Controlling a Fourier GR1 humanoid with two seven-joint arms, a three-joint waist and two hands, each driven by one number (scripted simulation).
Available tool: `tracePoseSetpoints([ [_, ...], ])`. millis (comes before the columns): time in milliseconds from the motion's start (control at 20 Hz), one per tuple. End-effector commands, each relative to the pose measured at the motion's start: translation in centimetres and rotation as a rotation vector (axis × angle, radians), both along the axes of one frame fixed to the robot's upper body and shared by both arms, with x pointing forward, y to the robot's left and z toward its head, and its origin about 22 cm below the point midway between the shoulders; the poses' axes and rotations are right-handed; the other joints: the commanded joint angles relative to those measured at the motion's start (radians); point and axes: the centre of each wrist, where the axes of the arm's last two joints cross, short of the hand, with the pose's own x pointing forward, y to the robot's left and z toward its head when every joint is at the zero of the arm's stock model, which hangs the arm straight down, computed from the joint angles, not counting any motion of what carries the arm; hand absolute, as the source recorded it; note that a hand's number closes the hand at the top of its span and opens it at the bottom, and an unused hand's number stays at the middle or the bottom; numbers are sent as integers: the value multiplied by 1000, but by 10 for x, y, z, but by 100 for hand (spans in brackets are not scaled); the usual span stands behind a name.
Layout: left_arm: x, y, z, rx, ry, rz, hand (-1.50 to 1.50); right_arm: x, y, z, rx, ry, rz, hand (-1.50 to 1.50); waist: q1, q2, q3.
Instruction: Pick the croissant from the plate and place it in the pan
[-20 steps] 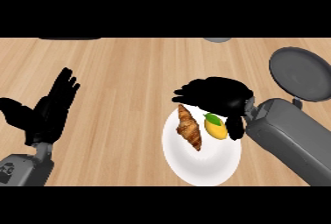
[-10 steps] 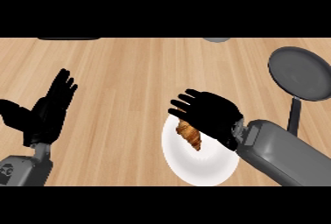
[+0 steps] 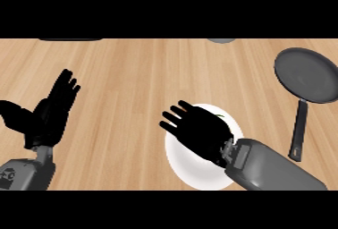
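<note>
The white plate lies on the wooden counter, low and just right of the middle. My right hand hovers flat over the plate with straight, spread fingers pointing up and left. It hides the croissant completely. Only a small green sliver of the other food shows at the hand's upper right edge. The dark grey pan sits at the far right, its black handle pointing toward me. My left hand rests open at the left edge, fingers up.
A dark object and a grey object are cut off at the counter's far edge. Bare wood lies between the two hands and between the plate and the pan.
My right hand has slid left and toward me across the plate, and it now covers the croissant and the yellow-orange food. The left hand has barely moved.
</note>
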Motion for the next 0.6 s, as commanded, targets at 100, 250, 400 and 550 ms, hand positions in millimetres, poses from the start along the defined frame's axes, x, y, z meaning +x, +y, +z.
tracePoseSetpoints([
  [100,-9,-24,6,-6,-21,-19,0,18,25,-15,-44,-17,-58,-150,7,1,0],
  [250,-2,-12,-4,-13,-10,-14,0,20,26,-19,-54,-22,-72,-150,3,1,0],
  [400,15,-22,4,0,-4,-13,0,8,25,-38,-41,-3,-48,-150,-1,1,0],
  [550,3,1,-4,-5,-2,-22,0,36,29,-38,-42,-13,-59,-150,5,2,0],
])
